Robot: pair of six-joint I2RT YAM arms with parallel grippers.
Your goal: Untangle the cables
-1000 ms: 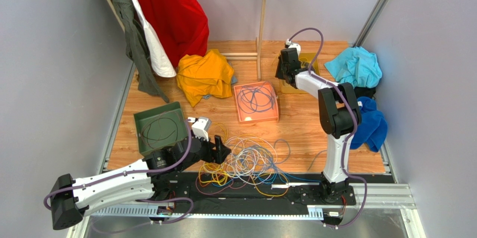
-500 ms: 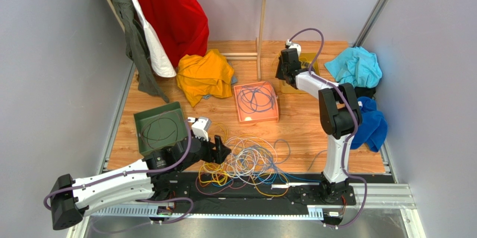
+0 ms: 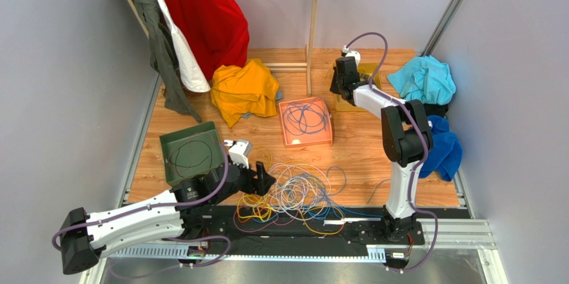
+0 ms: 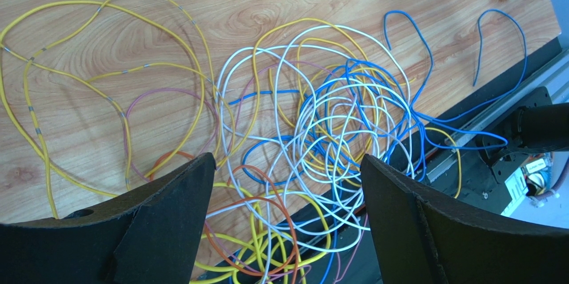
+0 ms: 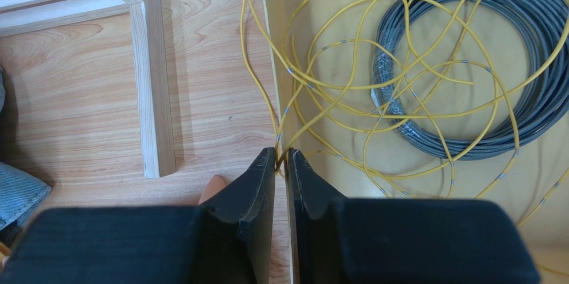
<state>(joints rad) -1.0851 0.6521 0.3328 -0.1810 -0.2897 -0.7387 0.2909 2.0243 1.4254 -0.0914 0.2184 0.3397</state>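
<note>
Grey cable coil (image 5: 394, 37) cut by right edge, tangled cables (image 4: 327, 117) passing beneath left end effector (image 4: 287, 164).

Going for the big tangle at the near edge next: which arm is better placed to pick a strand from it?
Left. Its pincer hangs open directly above the tangle. The right pincer is across the table at the yellow tray, closed on a yellow cable.

Robotics lab test cell. Plain grey partition walls (image 3: 67, 64) enclose my wood-grain tabletop (image 3: 360, 147); my two arms (image 3: 401, 137) bolt to aluminium rails (image 3: 461, 234), beside a hung red shirt (image 3: 204, 11) and green tray (image 3: 164, 154).
</note>
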